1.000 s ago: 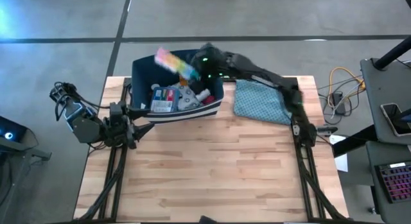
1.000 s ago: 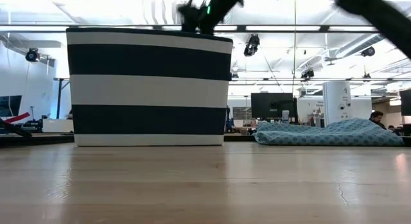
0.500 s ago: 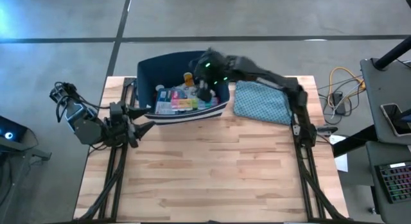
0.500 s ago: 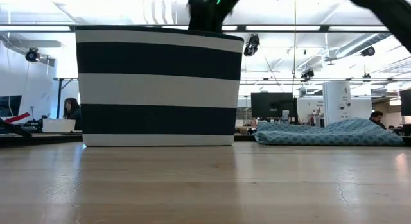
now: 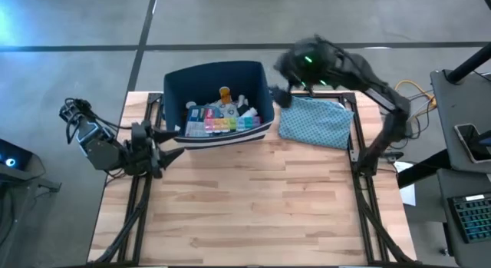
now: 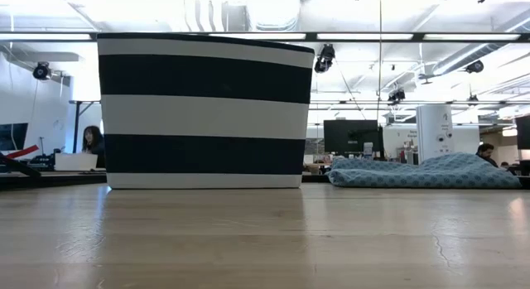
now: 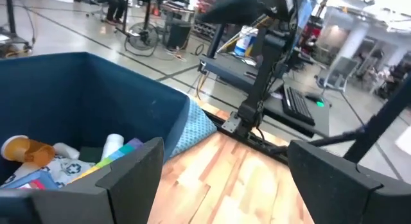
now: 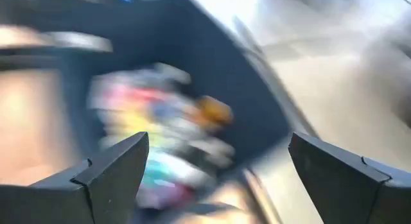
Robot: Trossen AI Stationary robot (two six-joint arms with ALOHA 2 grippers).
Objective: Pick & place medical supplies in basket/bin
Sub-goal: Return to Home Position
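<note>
The right gripper (image 5: 280,95) hangs just right of the bin (image 5: 213,68), fingers spread and empty. The supplies, with the pill organizer (image 5: 224,124) among them, lie inside. Folding home should go up and back, clear of the bin's rim and the cloth pouch (image 5: 314,124). The left gripper (image 5: 175,142) waits left of the bin, fingers apart.

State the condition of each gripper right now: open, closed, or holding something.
Left gripper: open, holding nothing.
Right gripper: open, holding nothing.
</note>
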